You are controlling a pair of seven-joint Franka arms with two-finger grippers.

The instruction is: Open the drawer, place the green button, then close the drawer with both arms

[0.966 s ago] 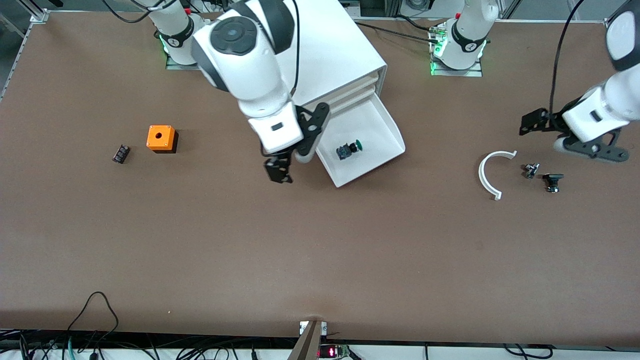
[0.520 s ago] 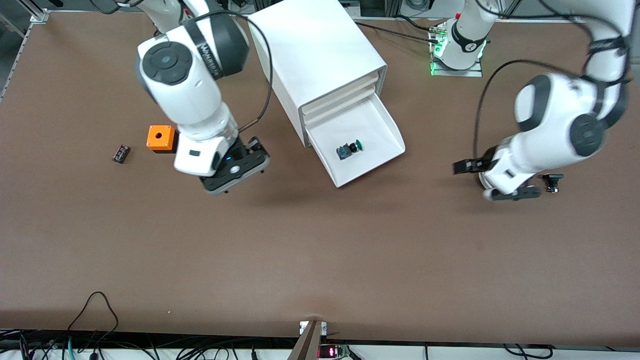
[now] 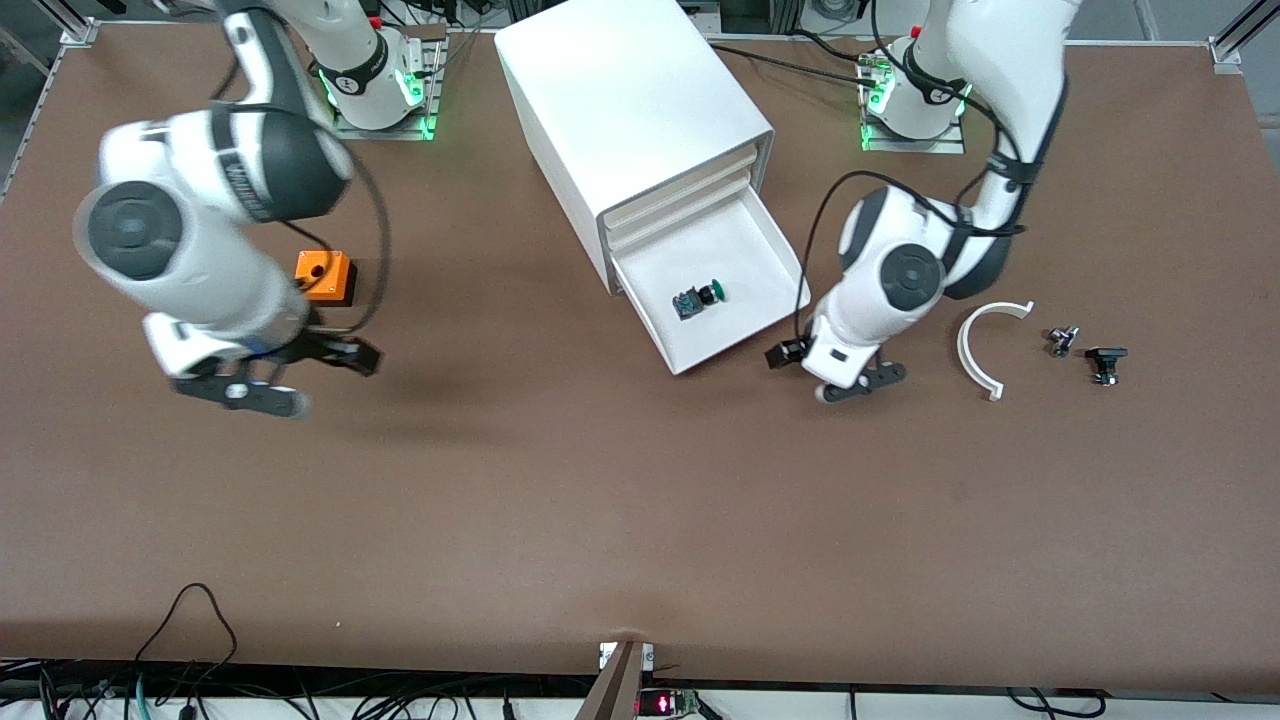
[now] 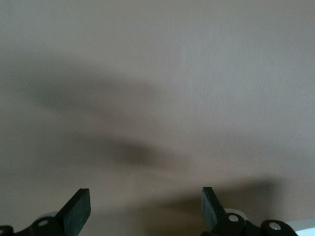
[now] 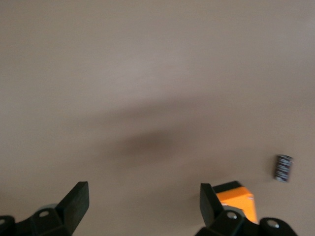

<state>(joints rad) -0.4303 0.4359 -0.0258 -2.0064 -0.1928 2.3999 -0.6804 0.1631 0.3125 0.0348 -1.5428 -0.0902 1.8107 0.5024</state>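
Observation:
The white cabinet (image 3: 640, 110) stands at the table's back middle. Its lowest drawer (image 3: 775, 255) is pulled open. The green-capped button (image 3: 700, 297) lies on its side inside it. My left gripper (image 3: 786, 353) is open and empty, low over the bare table beside the drawer's front corner, toward the left arm's end; its wrist view shows only brown table between the fingertips (image 4: 78, 209). My right gripper (image 3: 347, 356) is open and empty over the table, just nearer the front camera than the orange cube (image 3: 322, 276), which also shows in the right wrist view (image 5: 238, 199).
A white curved piece (image 3: 985, 350), a small metal part (image 3: 1060, 340) and a small black part with a dark cap (image 3: 1105, 362) lie toward the left arm's end. Another small black part (image 5: 282, 168) lies near the orange cube.
The right arm swung away from the open drawer toward its own end of the table. The left arm swung in from its end to the drawer's front corner. The button stayed in the drawer.

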